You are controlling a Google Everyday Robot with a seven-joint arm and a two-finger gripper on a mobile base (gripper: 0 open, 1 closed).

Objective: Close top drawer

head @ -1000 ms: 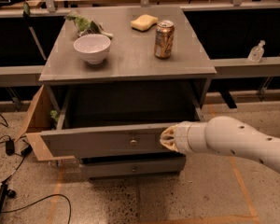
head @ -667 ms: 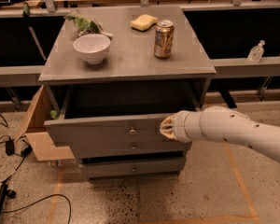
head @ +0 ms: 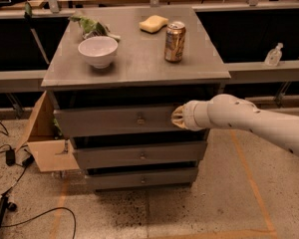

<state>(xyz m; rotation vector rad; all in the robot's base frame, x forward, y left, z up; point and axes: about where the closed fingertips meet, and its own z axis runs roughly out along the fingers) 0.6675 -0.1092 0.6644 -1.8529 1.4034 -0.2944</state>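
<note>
The top drawer (head: 114, 121) is a grey drawer with a wide flat front and a small round knob (head: 140, 118) at centre. It stands only slightly out of the grey cabinet (head: 139, 59), with a dark gap above its front. My gripper (head: 178, 118) is at the end of the white arm coming in from the right. It rests against the right part of the drawer front, to the right of the knob.
On the cabinet top stand a white bowl (head: 97, 51), a soda can (head: 175, 42), a yellow sponge (head: 153, 23) and a green bag (head: 92, 26). Two slimmer drawers (head: 139, 156) sit below. A cardboard box (head: 45, 138) is at the left. Cables lie on the floor.
The top drawer has slid back into the cabinet, from well open to nearly closed. My gripper and arm have moved forward with the drawer front.
</note>
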